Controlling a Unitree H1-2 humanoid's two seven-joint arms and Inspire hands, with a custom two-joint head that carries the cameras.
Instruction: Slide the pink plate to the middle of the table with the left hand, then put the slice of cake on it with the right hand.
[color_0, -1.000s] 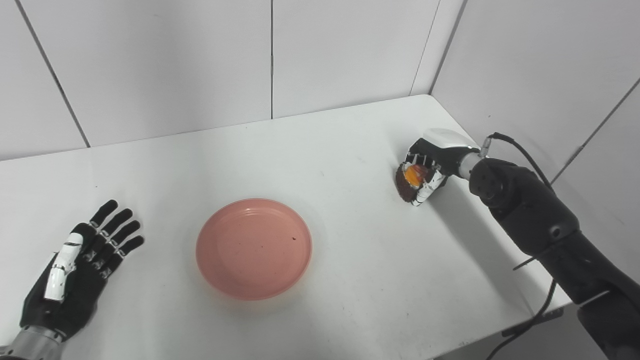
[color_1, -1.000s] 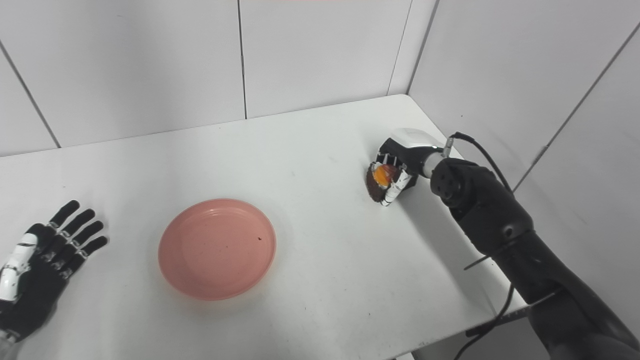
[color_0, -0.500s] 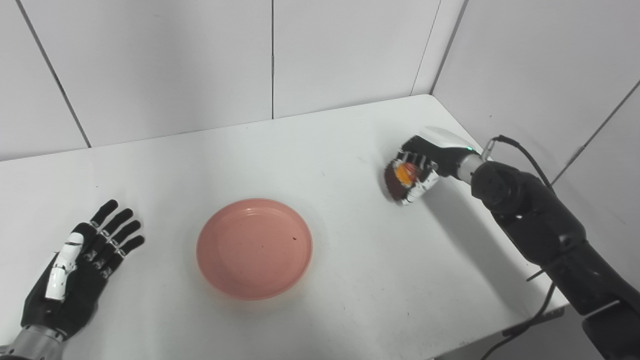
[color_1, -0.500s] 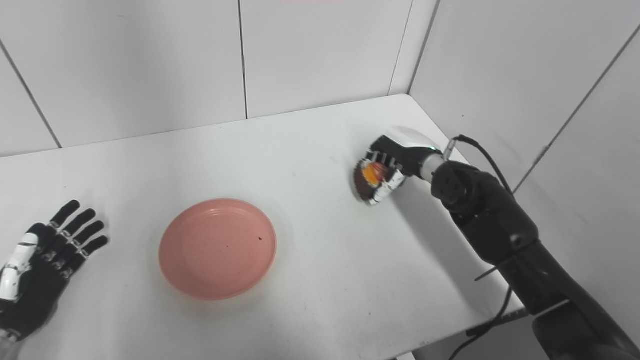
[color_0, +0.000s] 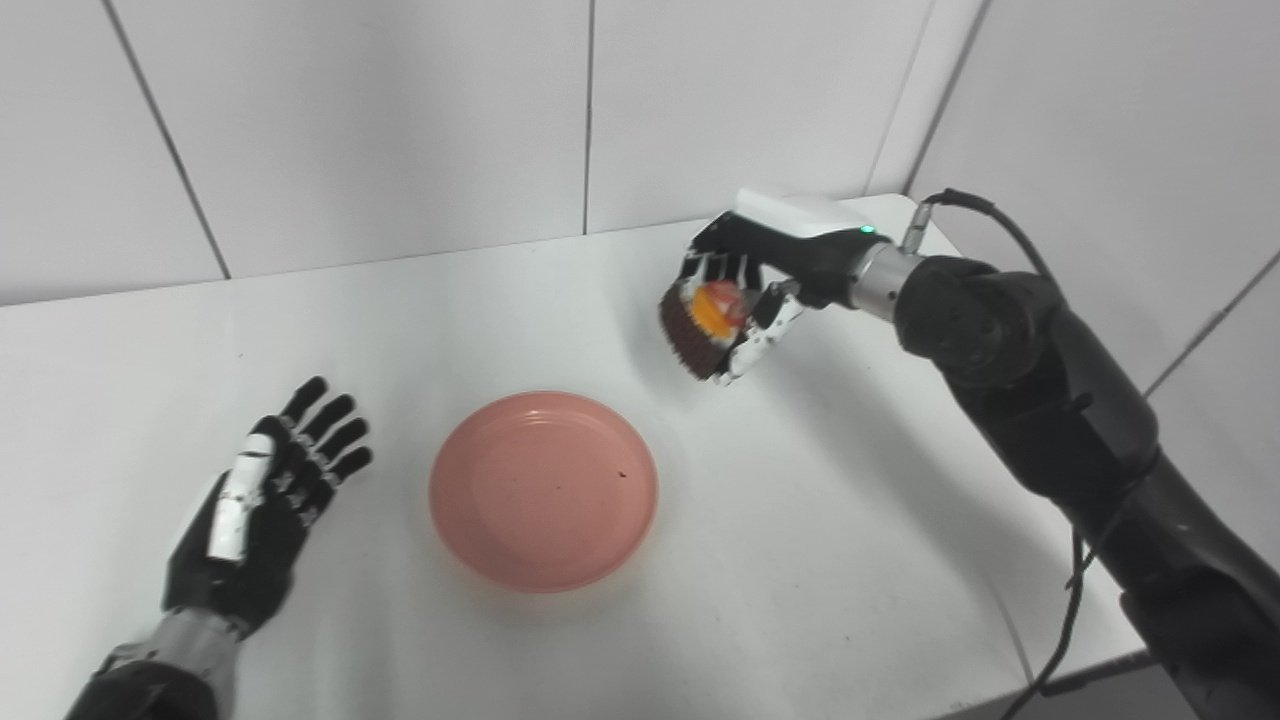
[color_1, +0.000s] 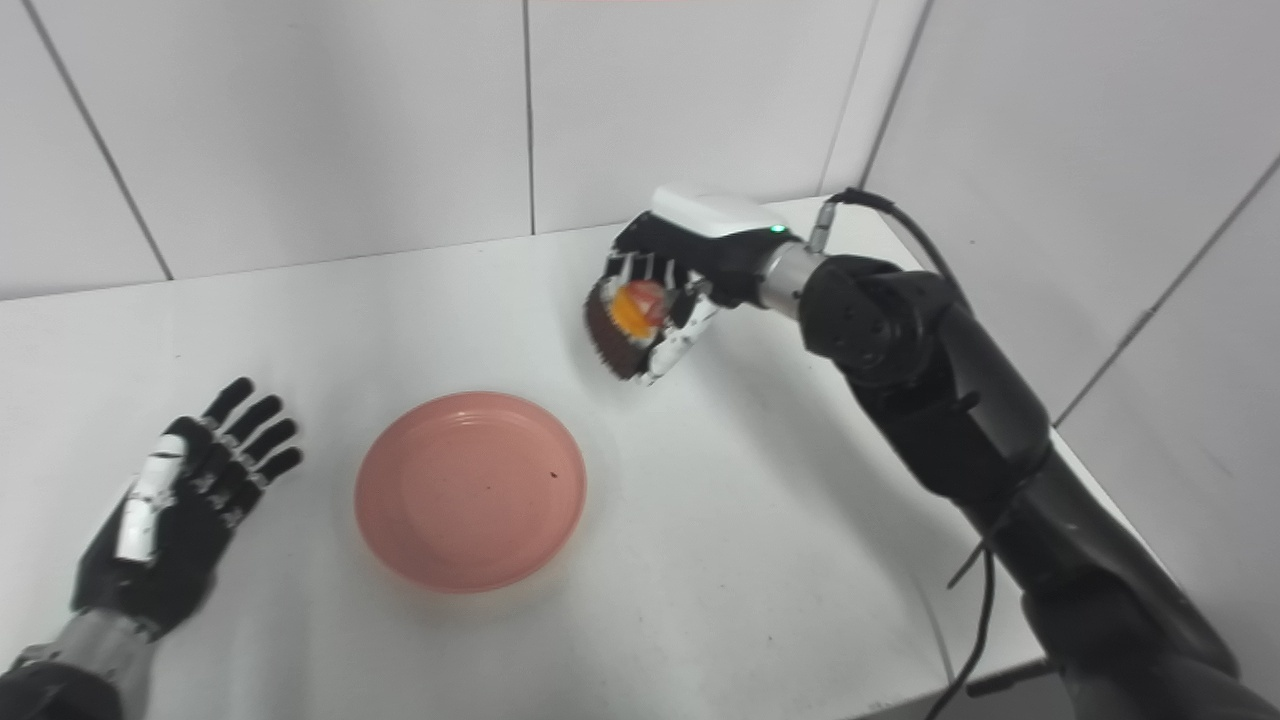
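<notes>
The pink plate (color_0: 543, 489) lies flat near the middle of the white table (color_0: 850, 520), with nothing on it. My right hand (color_0: 745, 285) is shut on the slice of cake (color_0: 698, 322), a dark brown wedge with an orange and red topping. It holds the cake in the air, up and to the right of the plate. My left hand (color_0: 265, 500) rests open on the table to the left of the plate, palm sideways with fingers spread, apart from the rim.
White wall panels (color_0: 400, 120) close off the table at the back and on the right. A black cable (color_0: 1060, 640) hangs from the right arm past the table's front right edge.
My right hand has lifted the cake off the table and carried it left toward the plate. The camera has shifted, so the whole scene sits differently. The left hand has moved a little toward the plate, which stays where it was.
</notes>
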